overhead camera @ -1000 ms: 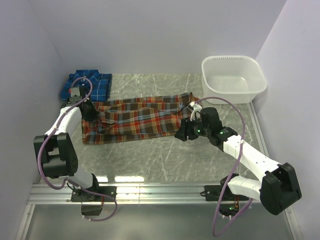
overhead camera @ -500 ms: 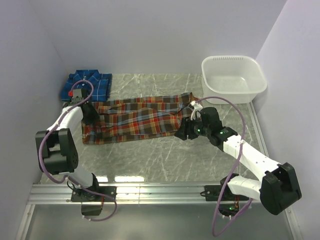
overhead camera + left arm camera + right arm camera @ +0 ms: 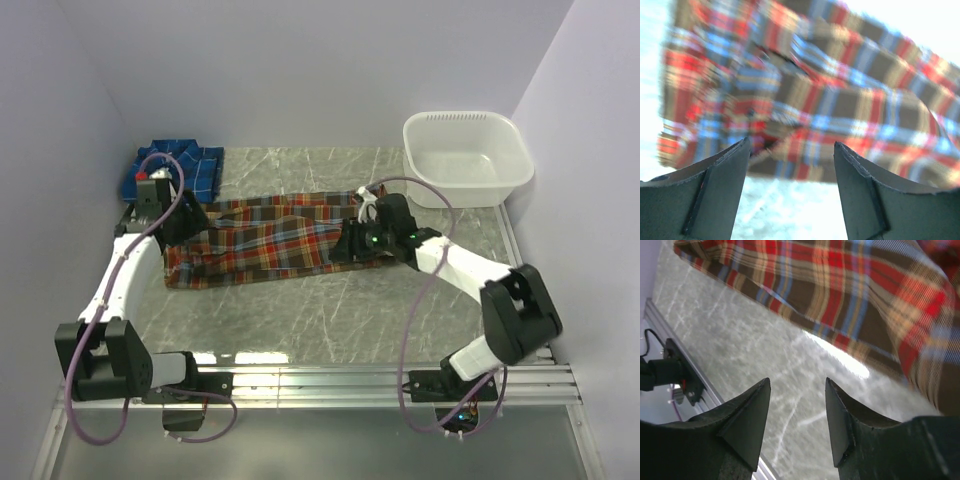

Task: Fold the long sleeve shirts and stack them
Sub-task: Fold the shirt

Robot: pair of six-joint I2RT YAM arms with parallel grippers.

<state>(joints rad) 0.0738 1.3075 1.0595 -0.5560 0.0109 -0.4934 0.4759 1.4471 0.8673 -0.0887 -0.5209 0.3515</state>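
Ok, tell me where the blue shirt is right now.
In the top view, the blue shirt lies at the far left corner of the table, just behind the left end of the red shirt; the tub sits at the far right corner.

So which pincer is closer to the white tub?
Right. The right pincer sits at the red shirt's end nearest the white tub; the left pincer is at its far end, by the blue shirt.
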